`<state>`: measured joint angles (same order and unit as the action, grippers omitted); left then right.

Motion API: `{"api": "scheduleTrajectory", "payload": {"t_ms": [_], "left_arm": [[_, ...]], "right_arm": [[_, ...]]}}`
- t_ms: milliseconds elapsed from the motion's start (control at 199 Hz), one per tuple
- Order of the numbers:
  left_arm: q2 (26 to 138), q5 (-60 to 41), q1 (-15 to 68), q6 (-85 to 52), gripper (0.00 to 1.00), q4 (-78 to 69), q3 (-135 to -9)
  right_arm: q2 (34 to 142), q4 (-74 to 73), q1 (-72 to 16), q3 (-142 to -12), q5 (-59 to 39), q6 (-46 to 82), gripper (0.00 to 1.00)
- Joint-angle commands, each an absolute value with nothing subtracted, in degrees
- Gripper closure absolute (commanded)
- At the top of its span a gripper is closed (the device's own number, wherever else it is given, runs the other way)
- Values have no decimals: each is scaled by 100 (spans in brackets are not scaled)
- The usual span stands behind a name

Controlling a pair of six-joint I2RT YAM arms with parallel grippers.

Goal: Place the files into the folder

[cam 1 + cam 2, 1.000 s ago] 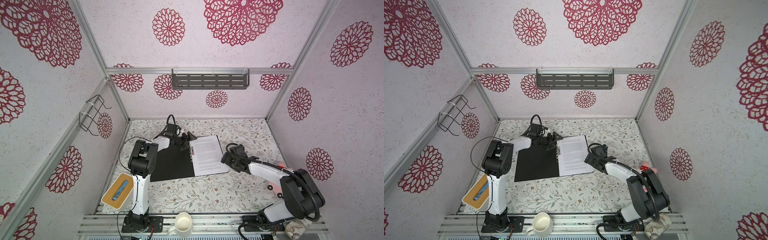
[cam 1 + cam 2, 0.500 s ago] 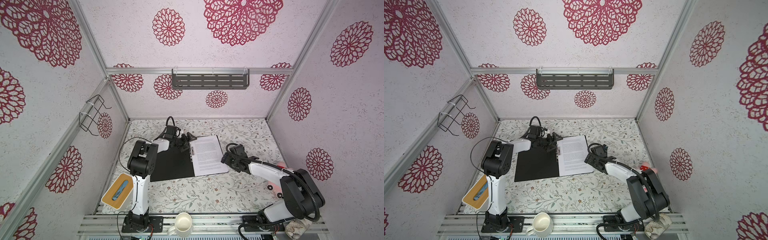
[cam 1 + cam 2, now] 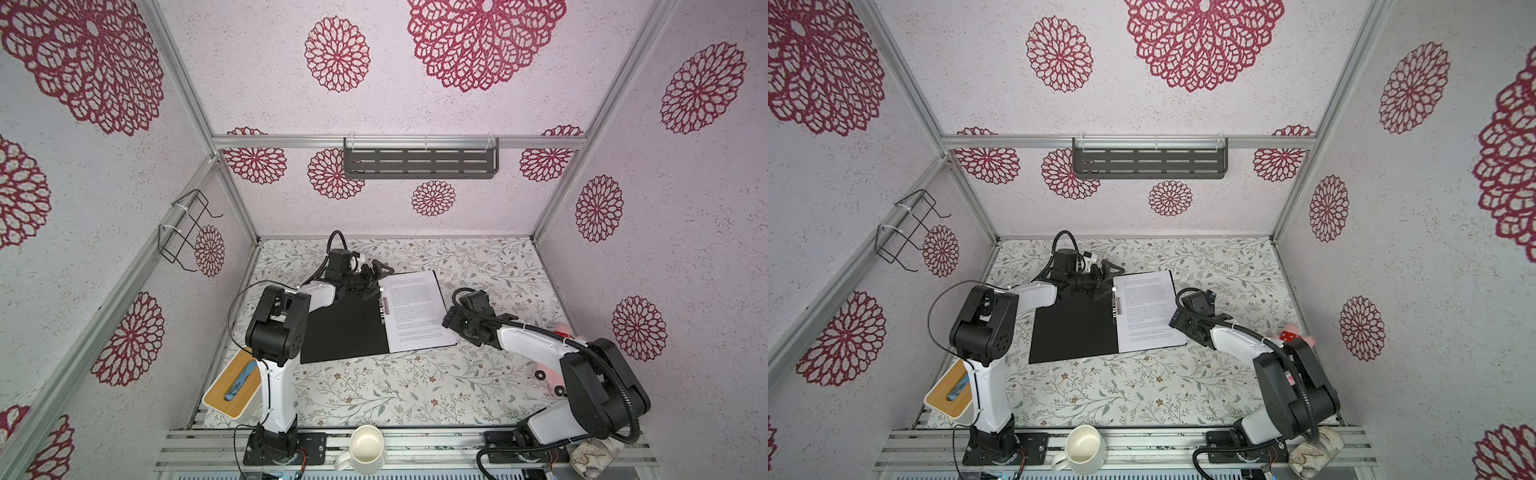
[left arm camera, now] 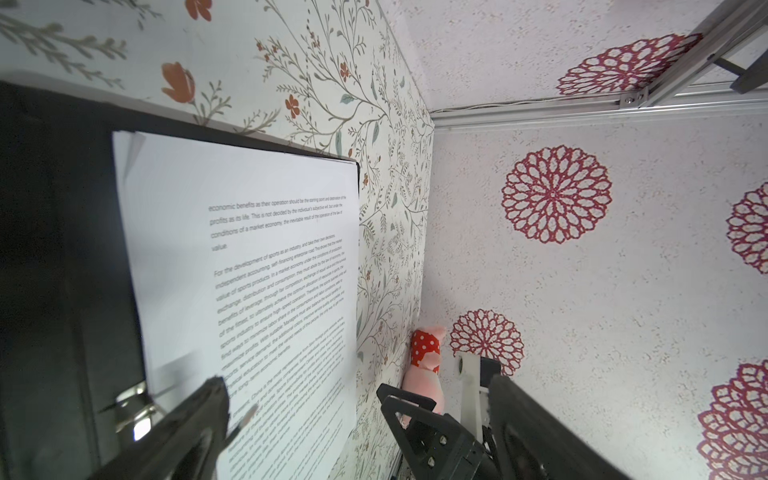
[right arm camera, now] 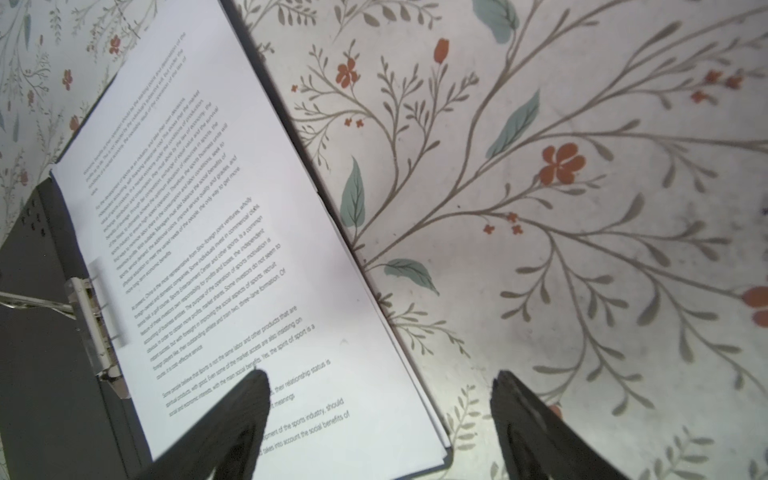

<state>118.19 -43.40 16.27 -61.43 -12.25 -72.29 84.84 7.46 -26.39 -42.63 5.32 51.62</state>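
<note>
The folder (image 3: pixel 345 328) (image 3: pixel 1075 328) lies open on the floral table, black inside up. The files (image 3: pixel 415 307) (image 3: pixel 1148 311), white sheets with the top one printed, lie stacked on its right half beside the metal clip (image 3: pixel 382 309). My left gripper (image 3: pixel 374 278) (image 3: pixel 1104 278) is open at the far end of the spine; in its wrist view (image 4: pixel 357 380) nothing sits between the fingers. My right gripper (image 3: pixel 451 318) (image 5: pixel 379 374) is open and straddles the folder's right edge near its front corner, one finger (image 5: pixel 249 399) over the files (image 5: pixel 208 249) and the other over the table.
A wood-topped white box (image 3: pixel 235 384) stands at the front left and a white mug (image 3: pixel 365 449) on the front rail. A pink toy (image 3: pixel 563 332) lies by the right wall. A grey shelf (image 3: pixel 419 162) and a wire rack (image 3: pixel 187 228) hang on the walls.
The left wrist has shifted only slightly at the folder's far end. The right arm, the folder and the files have stayed put.
</note>
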Motion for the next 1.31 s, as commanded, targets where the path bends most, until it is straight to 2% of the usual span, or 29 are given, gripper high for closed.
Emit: {"api": "scheduleTrajectory", "payload": {"t_ms": [0, 276, 603, 930, 1302], "left_arm": [[11602, -4478, 1728, -6217, 1, -1531, -7137], [11393, -4505, 1801, -6329, 4, -1782, -6894], [11004, -4318, 1632, -6268, 4, -1661, -6658], [10953, -3767, 1462, -5172, 2, 215, -7104], [10907, -3124, 1317, -4875, 5, 1206, -7185]], "right_arm": [[8236, 703, -2620, -4235, 548, 5176, 14], [8148, 738, -2628, -4269, 574, 5177, 14], [8374, 668, -2660, -4532, 501, 5240, 14], [8652, 499, -2700, -4861, 339, 5392, 15], [9484, 35, -2807, -5543, -307, 5598, 21]]}}
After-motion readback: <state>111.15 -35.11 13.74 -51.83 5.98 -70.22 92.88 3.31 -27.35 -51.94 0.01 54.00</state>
